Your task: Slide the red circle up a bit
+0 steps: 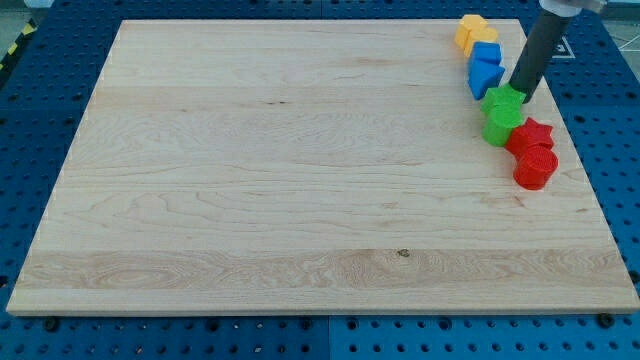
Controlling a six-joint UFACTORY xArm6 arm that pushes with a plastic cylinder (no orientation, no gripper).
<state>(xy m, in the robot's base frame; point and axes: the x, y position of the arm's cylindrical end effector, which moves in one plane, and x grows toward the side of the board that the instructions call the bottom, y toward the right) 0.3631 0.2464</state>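
The red circle (535, 168) lies near the board's right edge, at the bottom of a chain of blocks. A red star (529, 134) touches it from above. Above that sit a green circle (498, 129) and a green star (505, 103). My tip (521, 96) rests at the green star's upper right side, well above the red circle. Further up are a blue block (484, 78), a blue cube (486, 53) and yellow blocks (473, 31).
The wooden board (300, 170) lies on a blue perforated table (610, 120). All blocks crowd the board's upper right corner, close to its right edge.
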